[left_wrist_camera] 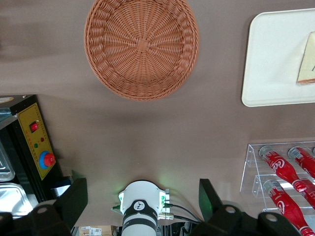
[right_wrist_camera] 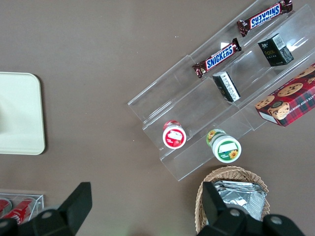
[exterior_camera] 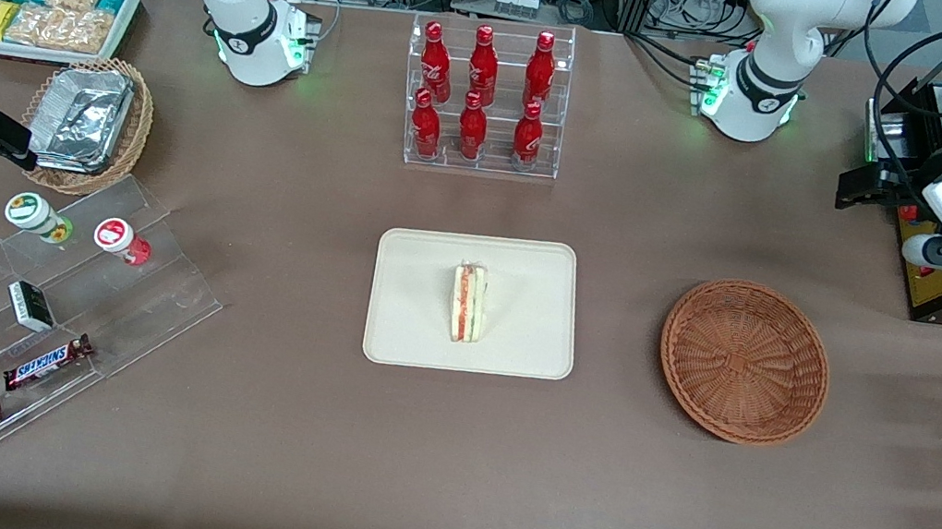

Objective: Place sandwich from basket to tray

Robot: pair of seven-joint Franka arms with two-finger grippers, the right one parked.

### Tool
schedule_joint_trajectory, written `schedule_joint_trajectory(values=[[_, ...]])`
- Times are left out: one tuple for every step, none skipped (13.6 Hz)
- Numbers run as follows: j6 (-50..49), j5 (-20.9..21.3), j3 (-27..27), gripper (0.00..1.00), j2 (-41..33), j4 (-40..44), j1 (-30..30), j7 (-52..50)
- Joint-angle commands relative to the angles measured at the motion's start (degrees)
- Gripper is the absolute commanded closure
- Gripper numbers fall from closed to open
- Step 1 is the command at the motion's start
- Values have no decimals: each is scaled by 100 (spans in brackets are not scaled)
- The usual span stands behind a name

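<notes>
The sandwich (exterior_camera: 469,303) already lies on the tray (exterior_camera: 401,329), near its middle, its long filling edge running toward and away from the front camera. The basket (exterior_camera: 744,361) beside the tray holds nothing. The hand (exterior_camera: 865,188) hangs high at the working arm's end of the surface, well apart from both, fingers (left_wrist_camera: 74,196) spread wide and gripping nothing. The placing looks done; no further reach seems needed.

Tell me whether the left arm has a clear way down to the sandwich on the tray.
Probably yes. The sandwich lies alone on the tray, with nothing over it. The gripper, jaws open, hangs above the table's working-arm end, and only the empty basket lies between.
</notes>
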Motion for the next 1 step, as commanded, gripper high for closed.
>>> schedule_joint_trajectory(values=[[-240,80,154,0,-110,66,37,87]])
